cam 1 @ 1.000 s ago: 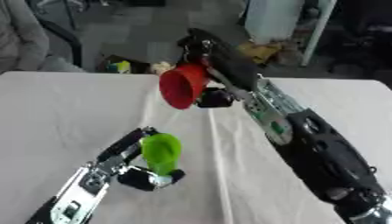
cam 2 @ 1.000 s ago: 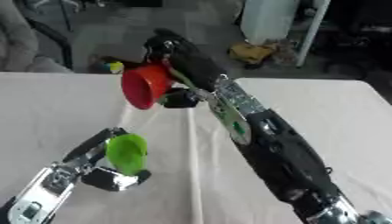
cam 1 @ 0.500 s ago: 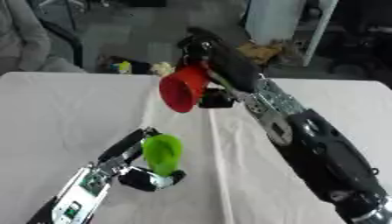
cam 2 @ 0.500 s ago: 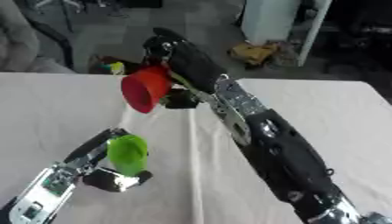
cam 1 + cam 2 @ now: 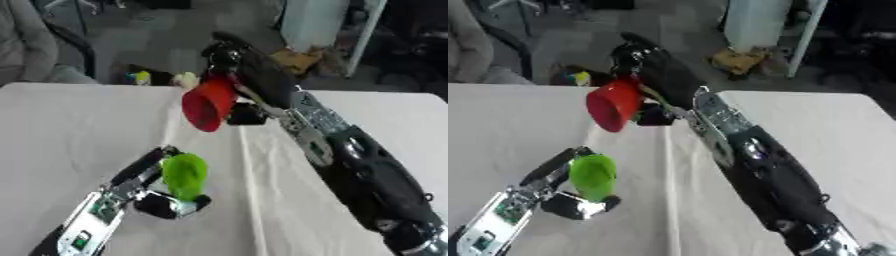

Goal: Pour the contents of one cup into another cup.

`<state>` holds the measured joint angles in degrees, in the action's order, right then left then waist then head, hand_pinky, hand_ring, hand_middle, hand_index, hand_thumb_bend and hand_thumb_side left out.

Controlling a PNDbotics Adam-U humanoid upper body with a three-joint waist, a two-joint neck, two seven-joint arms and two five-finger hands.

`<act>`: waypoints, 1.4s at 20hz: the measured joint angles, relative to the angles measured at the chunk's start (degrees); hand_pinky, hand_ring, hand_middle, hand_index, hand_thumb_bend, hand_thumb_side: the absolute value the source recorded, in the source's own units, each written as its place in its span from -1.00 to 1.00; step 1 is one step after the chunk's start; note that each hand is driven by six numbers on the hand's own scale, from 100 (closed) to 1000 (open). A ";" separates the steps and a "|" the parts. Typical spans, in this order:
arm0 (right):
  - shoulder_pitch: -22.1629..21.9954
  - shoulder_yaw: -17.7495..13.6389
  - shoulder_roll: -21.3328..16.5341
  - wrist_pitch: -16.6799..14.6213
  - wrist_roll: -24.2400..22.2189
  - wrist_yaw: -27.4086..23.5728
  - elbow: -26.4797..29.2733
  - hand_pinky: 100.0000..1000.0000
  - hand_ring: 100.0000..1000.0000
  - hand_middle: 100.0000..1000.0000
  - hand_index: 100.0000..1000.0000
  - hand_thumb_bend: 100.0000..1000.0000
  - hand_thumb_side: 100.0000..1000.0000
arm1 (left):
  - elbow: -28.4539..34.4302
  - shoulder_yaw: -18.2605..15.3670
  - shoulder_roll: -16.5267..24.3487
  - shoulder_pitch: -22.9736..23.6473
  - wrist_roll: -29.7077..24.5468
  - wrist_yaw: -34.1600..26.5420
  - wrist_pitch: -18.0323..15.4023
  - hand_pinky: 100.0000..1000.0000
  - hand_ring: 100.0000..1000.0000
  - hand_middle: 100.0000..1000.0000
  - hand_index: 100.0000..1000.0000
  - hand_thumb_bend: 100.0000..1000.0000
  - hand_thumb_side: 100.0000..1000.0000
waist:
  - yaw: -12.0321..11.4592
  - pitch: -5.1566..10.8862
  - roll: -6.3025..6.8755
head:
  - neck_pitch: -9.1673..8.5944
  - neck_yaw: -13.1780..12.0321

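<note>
Over the last second the red cup has been tipped a little further, so that its open mouth is now turned down and to the left, towards the green cup; its place above the surface has hardly altered. This is judged to mean that the pour is under way or about to begin, though no contents can be made out leaving the rim. The red cup is held aloft in the right hand, whose fingers are curled round its narrow base, the cup's mouth projecting out from the hand on the left side. The green cup is kept lower and nearer the camera, enclosed by the curled fingers of the left hand, clear of the white surface. The two cups are apart, the red one above and slightly to the right of the green.
</note>
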<state>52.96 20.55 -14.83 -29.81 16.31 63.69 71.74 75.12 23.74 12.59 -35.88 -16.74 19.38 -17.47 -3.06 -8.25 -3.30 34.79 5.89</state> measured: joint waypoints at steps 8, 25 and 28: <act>0.01 0.31 0.00 -0.24 0.96 2.17 0.19 0.87 0.47 -0.21 -0.05 -1.00 -0.88 | 0.00 0.00 0.00 0.00 -0.08 0.00 0.10 0.15 -0.38 -0.77 -0.08 -0.60 -0.49 | 0.06 0.06 -0.05 | -0.14 -0.21; 0.30 0.68 0.00 -0.60 1.86 3.82 1.06 0.88 0.47 -0.21 -0.06 -1.00 -0.88 | 0.01 0.00 0.00 0.04 -0.08 -0.02 0.13 0.16 -0.38 -0.76 -0.08 -0.60 -0.50 | 0.28 0.21 -0.31 | -0.17 -0.53; 0.30 0.68 0.00 -0.68 2.11 4.57 1.09 0.88 0.46 -0.21 -0.06 -1.00 -0.88 | 0.01 0.00 0.00 0.05 -0.08 -0.13 0.15 0.16 -0.38 -0.76 -0.08 -0.60 -0.50 | 0.31 0.21 -0.30 | -0.17 -0.55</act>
<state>53.26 21.24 -14.83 -30.49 18.42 68.27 72.83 75.13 23.74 12.59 -35.83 -16.81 19.26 -17.32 -2.75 -8.04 -3.60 34.62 5.34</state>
